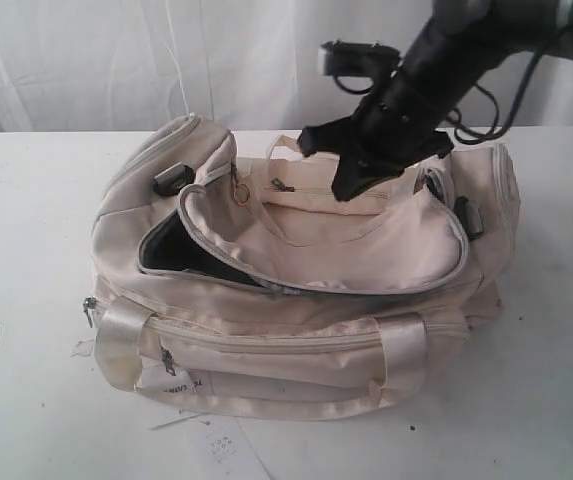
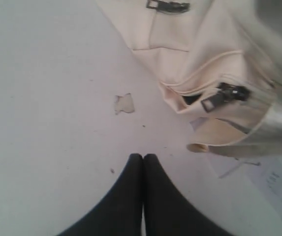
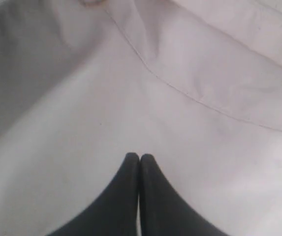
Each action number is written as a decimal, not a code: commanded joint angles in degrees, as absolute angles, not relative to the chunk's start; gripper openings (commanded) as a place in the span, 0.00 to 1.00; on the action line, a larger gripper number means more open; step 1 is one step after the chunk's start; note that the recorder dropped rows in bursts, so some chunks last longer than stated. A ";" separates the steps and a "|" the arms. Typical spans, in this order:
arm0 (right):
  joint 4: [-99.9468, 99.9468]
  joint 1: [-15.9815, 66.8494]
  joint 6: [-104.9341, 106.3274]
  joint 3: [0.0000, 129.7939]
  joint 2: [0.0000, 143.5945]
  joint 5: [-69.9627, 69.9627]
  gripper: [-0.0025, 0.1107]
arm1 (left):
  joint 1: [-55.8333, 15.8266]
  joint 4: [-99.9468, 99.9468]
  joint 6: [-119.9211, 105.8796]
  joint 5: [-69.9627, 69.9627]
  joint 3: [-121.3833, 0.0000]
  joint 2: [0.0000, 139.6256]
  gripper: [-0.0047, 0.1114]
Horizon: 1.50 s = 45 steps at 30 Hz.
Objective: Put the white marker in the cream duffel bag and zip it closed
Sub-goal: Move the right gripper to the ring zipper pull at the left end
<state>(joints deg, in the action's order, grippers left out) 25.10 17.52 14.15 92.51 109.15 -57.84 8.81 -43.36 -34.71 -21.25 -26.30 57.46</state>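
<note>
cream cloth fills most of the scene – the cream duffel bag (image 1: 296,340) lies on a white table (image 1: 26,210), with its long side and shiny handles (image 1: 406,350) toward the camera. its top flap is partly open on the left, and the gap shows black lining (image 1: 171,250); what lies inside the gap is too dark to see. the white marker does not show in any view, so i cannot tell where it is. the right gripper (image 1: 349,188) hangs over the far top of the bag, just right of the middle, and the big black arm hides the bag behind it. in the right wrist view its two black fingers (image 3: 126,196) are pressed together with nothing between them. all around them is blurry cream cloth, too close to tell which part of the bag it is or whether the tips touch it. the left gripper (image 2: 142,156) is low over the bare table near the bag's end, pressed together too and holding nothing. in the exterior view only a dark tip of it pokes in at the left edge – the rest is cut off. a grey zipper pull (image 2: 227,94) hangs at an end pocket, and a small chipped patch (image 2: 124,103) marks the table. paper tags (image 1: 221,440) lie in front of the bag, the print too small to read. behind the table hangs a white curtain (image 1: 116,60).
</note>
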 commanded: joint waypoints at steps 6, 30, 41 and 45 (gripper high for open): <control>61.25 0.26 50.06 92.48 116.08 -69.96 0.02 | 8.50 -44.46 -34.22 -37.65 -32.65 57.34 0.04; 60.75 9.94 55.14 103.49 122.87 -61.58 0.47 | 8.50 -52.25 -30.21 -40.29 -32.78 58.29 0.04; 53.39 13.01 55.52 115.48 135.43 -62.85 0.47 | 8.50 -51.85 -30.16 -41.79 -32.78 58.72 0.04; 53.69 16.08 59.91 115.48 135.54 -54.58 0.47 | 8.50 -51.35 -30.16 -41.30 -32.78 58.72 0.04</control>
